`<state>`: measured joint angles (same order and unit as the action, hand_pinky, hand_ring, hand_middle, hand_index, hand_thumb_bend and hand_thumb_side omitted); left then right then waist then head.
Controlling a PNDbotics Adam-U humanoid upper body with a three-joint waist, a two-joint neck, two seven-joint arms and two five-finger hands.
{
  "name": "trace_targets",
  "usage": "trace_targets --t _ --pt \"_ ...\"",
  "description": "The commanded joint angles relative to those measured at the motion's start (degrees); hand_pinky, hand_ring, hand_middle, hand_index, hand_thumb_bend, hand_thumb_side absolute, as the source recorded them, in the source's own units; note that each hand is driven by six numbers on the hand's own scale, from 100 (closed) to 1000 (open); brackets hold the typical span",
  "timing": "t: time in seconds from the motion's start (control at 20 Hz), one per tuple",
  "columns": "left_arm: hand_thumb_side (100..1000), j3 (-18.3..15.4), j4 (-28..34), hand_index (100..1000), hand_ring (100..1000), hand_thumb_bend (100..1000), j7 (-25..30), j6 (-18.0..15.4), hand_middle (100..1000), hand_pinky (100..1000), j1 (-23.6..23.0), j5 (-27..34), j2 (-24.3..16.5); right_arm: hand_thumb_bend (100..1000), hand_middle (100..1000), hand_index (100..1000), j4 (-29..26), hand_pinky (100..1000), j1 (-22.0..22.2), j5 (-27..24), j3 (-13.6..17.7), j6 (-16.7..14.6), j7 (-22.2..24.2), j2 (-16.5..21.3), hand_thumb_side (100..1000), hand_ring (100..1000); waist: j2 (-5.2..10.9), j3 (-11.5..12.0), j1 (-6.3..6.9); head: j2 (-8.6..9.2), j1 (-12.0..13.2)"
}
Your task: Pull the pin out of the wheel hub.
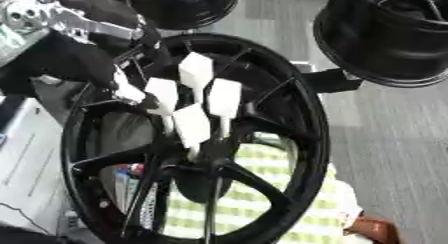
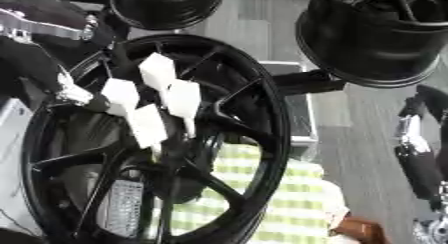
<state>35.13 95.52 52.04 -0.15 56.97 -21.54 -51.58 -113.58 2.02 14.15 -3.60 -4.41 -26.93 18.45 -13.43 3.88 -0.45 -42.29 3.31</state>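
Observation:
A large black spoked wheel hub (image 1: 297,113) lies flat, face up, and fills the middle of both views. My left hand (image 1: 194,103), black with white pads, comes in from the upper left and reaches over the hub's upper left. White pins show under the four white blocks near the hub's centre; the hand does not cover them. My right hand (image 2: 418,158) hangs idle at the right edge of the right eye view, away from the wheel, its fingers straight.
Two more black rims stand behind, one at the top middle (image 1: 184,5) and one at the top right (image 1: 394,33). A black bracket (image 1: 328,80) touches the hub's right rim. A green-checked cloth (image 1: 254,198) lies under the wheel, and a white box (image 1: 31,158) sits at left.

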Motion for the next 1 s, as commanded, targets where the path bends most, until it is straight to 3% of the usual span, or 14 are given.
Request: trace_targets --t 0.05,0.6,1.0 --pt "751 -0.1 -0.81 865 798 510 -0.08 -0.03 747 817 0.88 -0.98 -0.35 100 617 776 -1.02 912 -0.45 -0.33 0.03 0.0 0.02 0.61 646 811 0.69 -0.1 -0.02 -0.35 0.27" --pt "757 0.82 -3.39 850 744 478 -0.08 -0.33 689 765 0.42 -1.34 0.97 100 617 777 -1.02 912 -0.51 -0.59 0.03 0.18 -0.02 0.15 645 811 0.49 -0.25 -0.28 -0.95 1.62" --pt "709 1.09 -4.43 814 680 344 -0.08 0.53 627 721 0.29 -0.31 1.84 100 616 776 -1.02 912 -0.49 -0.84 0.16 0.44 -0.19 -0.1 649 811 0.45 -0.42 -0.37 -1.02 2.1"
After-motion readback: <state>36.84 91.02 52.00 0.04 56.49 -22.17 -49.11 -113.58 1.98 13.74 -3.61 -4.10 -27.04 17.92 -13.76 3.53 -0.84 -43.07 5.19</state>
